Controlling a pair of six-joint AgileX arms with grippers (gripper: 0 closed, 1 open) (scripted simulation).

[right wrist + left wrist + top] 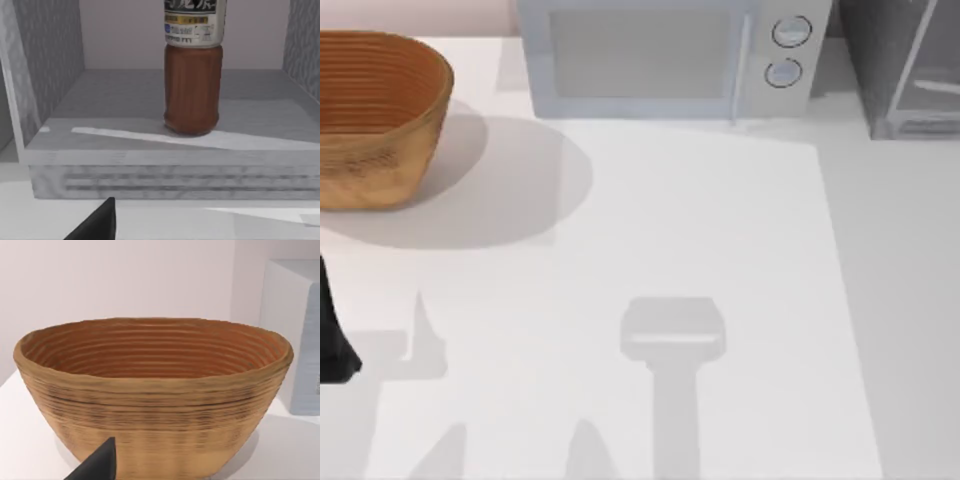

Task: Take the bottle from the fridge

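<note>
Left arm [334,335] sits at the table's [720,250] left edge, near side. Its end effector [97,465] looks at a woven basket [375,115] in the far left corner; can't tell if it's open or closed. One dark finger [95,222] of the right end effector pokes in low, facing the fridge [905,65] in the far right corner; its state can't be told either. Bottle [192,70] stands upright on the fridge floor [125,100], brown body, white label. Microwave [665,55] along the far edge, between basket and fridge.
</note>
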